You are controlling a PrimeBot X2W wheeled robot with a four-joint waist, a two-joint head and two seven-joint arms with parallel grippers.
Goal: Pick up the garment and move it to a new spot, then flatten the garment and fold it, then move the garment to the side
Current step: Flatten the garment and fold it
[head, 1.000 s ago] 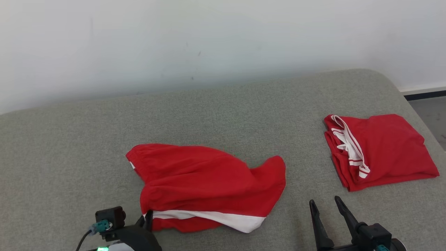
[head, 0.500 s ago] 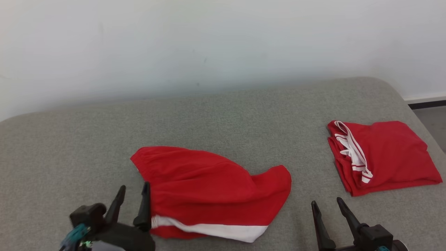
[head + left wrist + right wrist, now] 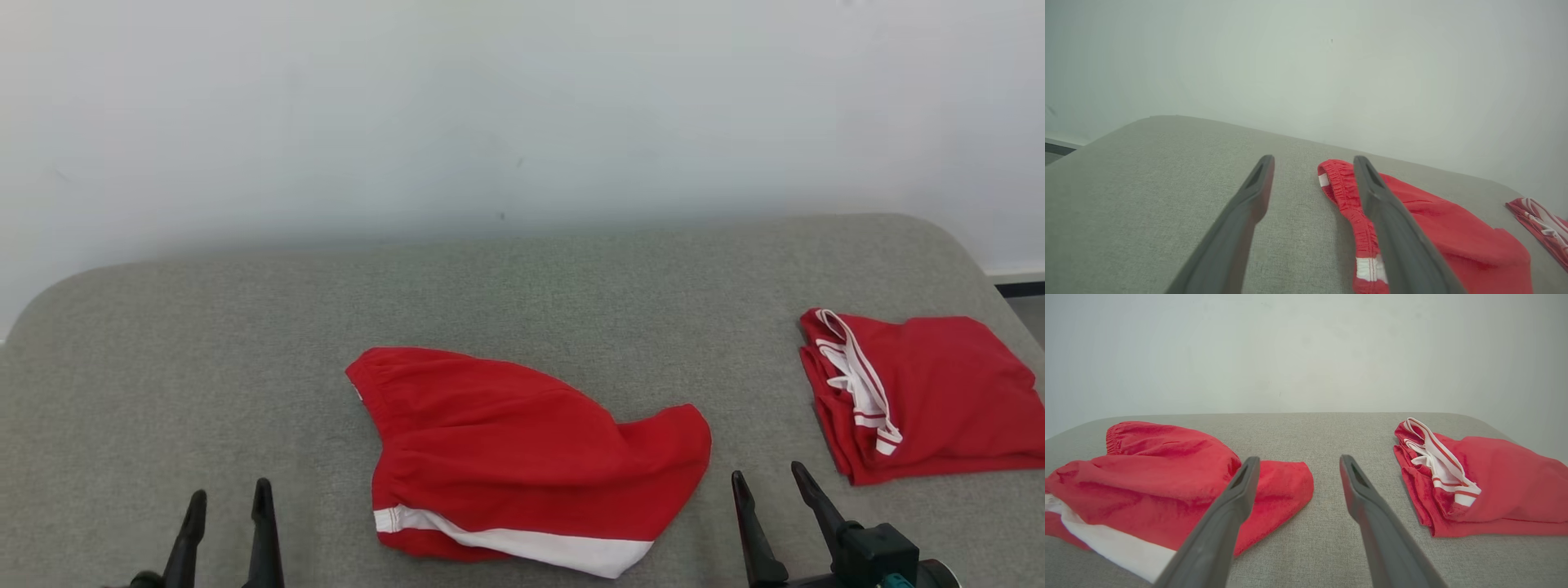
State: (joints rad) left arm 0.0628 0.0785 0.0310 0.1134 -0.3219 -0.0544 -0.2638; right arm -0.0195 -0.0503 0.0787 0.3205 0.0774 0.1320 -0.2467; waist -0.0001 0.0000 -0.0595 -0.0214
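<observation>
The left gripper (image 3: pixel 229 490) stood released, fingers apart and empty, with the red shorts (image 3: pixel 522 457) lying crumpled just to its right on the grey upholstered surface (image 3: pixel 204 343). The right gripper (image 3: pixel 766 472) was also spread and empty, the shorts near its left and a folded red garment (image 3: pixel 931 392) ahead to its right.

The head view looks forward and down over the grey surface (image 3: pixel 204 327). Both wrist views sit low, facing the wall (image 3: pixel 490 106). All three share the red garment (image 3: pixel 506 441).
</observation>
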